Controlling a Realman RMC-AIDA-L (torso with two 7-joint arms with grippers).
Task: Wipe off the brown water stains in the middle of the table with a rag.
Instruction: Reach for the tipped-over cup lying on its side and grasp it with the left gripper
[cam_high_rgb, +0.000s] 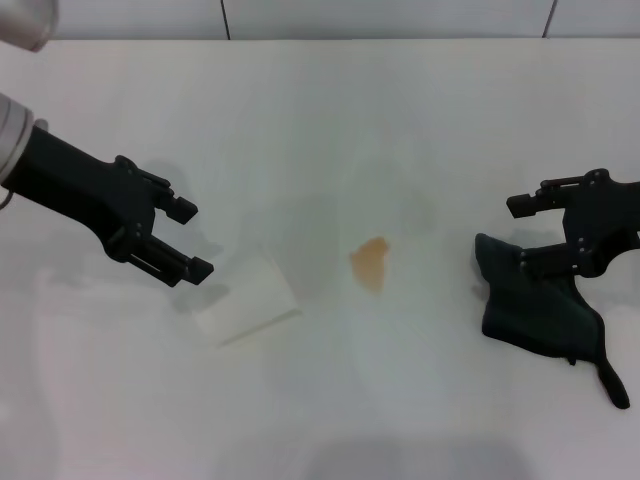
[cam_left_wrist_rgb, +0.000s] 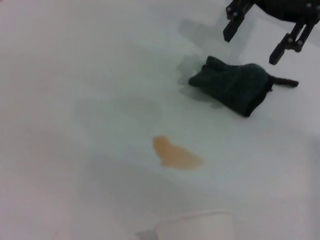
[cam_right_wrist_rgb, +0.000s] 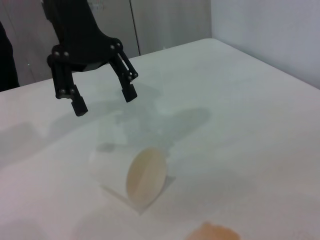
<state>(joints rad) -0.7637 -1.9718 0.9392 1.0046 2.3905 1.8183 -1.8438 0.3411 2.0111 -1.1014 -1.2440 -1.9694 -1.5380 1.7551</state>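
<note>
The brown water stain (cam_high_rgb: 369, 264) is a small orange-brown blotch in the middle of the white table (cam_high_rgb: 320, 110); it also shows in the left wrist view (cam_left_wrist_rgb: 176, 154) and at the edge of the right wrist view (cam_right_wrist_rgb: 212, 233). The dark rag (cam_high_rgb: 536, 305) lies bunched on the table to the right, its narrow tail pointing toward the front edge; the left wrist view shows it too (cam_left_wrist_rgb: 233, 85). My right gripper (cam_high_rgb: 520, 235) is open and empty, hovering just over the rag's far end, as the left wrist view (cam_left_wrist_rgb: 252, 45) confirms. My left gripper (cam_high_rgb: 192, 238) is open and empty at the left.
A white paper cup (cam_high_rgb: 245, 298) lies on its side between my left gripper and the stain, its beige-tinted mouth facing the stain (cam_right_wrist_rgb: 146, 176). My left gripper (cam_right_wrist_rgb: 105, 100) hovers just behind the cup. A wall runs behind the table's far edge.
</note>
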